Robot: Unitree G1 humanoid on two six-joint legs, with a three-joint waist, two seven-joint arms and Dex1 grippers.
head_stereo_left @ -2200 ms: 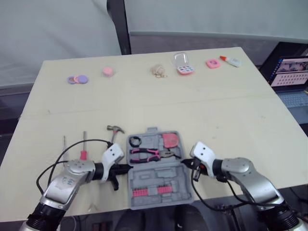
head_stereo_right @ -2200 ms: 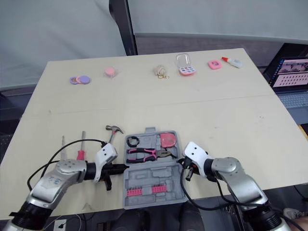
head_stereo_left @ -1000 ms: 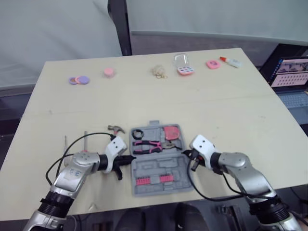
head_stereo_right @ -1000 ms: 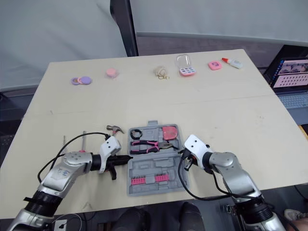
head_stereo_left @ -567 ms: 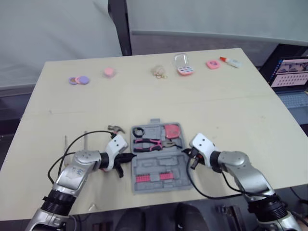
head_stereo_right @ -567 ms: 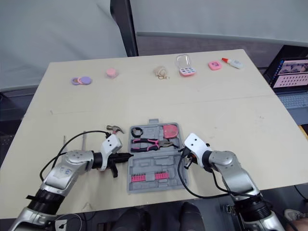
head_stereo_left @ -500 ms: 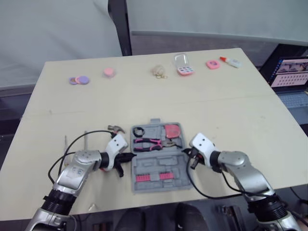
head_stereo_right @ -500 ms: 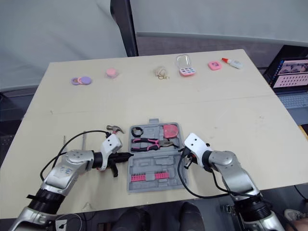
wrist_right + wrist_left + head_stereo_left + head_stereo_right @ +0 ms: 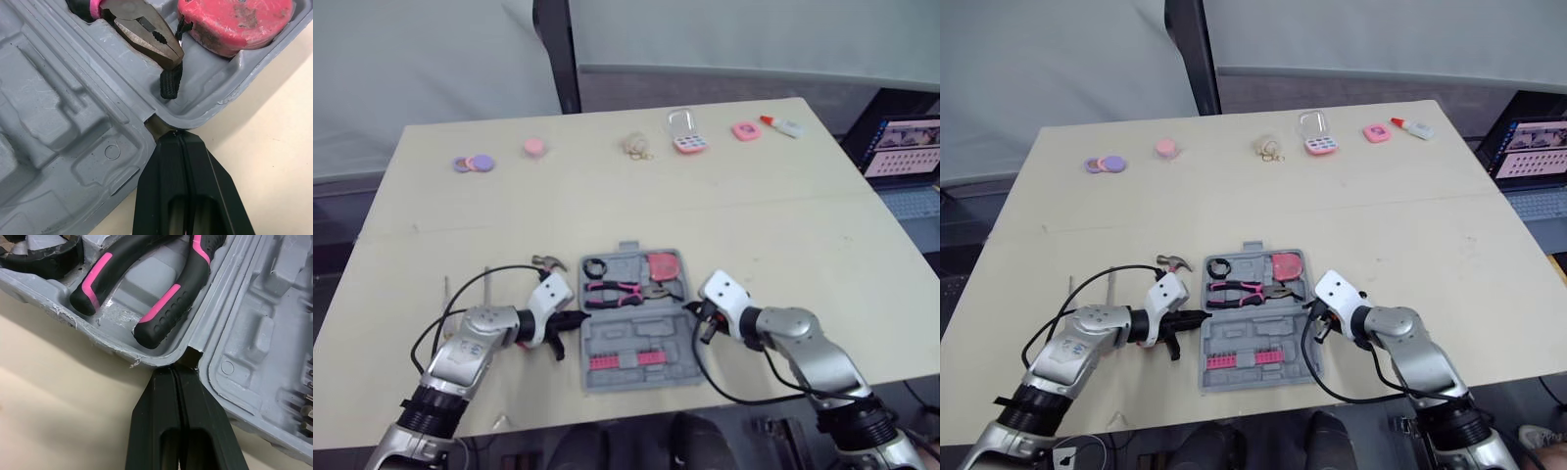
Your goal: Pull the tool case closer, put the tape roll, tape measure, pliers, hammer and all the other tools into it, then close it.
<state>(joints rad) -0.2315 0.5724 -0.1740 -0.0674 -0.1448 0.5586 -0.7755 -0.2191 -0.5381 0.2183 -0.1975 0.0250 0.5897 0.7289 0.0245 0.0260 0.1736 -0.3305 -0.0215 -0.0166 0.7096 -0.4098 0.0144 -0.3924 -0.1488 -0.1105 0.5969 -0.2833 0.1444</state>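
Note:
The grey tool case (image 9: 636, 333) lies open near the table's front edge. Its far half holds a black tape roll (image 9: 594, 267), pink-handled pliers (image 9: 617, 291) and a pink tape measure (image 9: 662, 266); a row of pink bits (image 9: 626, 360) sits in the near half. My left gripper (image 9: 574, 320) is shut, its tips (image 9: 173, 372) against the case's left hinge notch. The right gripper (image 9: 693, 315) is shut too, tips (image 9: 178, 133) touching the right hinge. A hammer (image 9: 546, 262) lies left of the case, with two screwdriver shafts (image 9: 487, 284) further left, partly hidden by my left arm.
Along the far edge sit purple and pink discs (image 9: 472, 162), a pink round piece (image 9: 534, 146), a beige bundle (image 9: 634, 145), a clear-lidded box (image 9: 687, 132), a pink item (image 9: 745, 129) and a glue bottle (image 9: 783, 124). A laptop (image 9: 901, 147) stands beyond the right edge.
Over the last two seconds the case slid slightly away from the table's front edge with both grippers at its hinges. Nothing has moved in the last half second.

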